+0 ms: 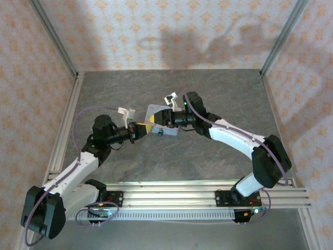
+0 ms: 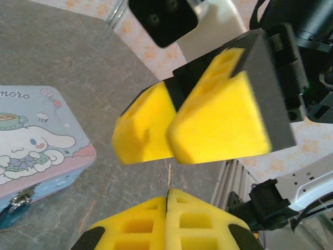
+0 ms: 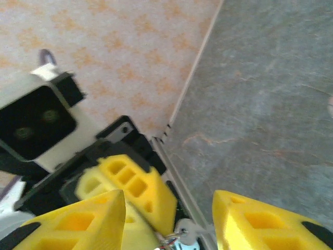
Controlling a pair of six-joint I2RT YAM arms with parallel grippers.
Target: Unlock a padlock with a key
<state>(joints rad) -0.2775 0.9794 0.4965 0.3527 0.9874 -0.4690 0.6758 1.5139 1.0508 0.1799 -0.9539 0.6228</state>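
Key held up for a swap
The left gripper (image 2: 167,200) pinches the key (image 2: 169,178) tight, maybe so the half-open, empty right gripper (image 3: 169,203) can take it. The padlock (image 2: 9,216) hangs on the tin (image 2: 47,140) nearby.

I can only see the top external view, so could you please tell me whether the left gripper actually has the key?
Observer: Yes, the left gripper is shut on the key; its thin tip sticks out past the closed jaws.
Operator: Thank you. And the other arm's jaws?
Observer: The right gripper is open, its gap facing the left gripper.
Operator: And the pale shape beside them?
Observer: That is a cartoon-dog tin, lying lid up, with a metal clasp on its side.
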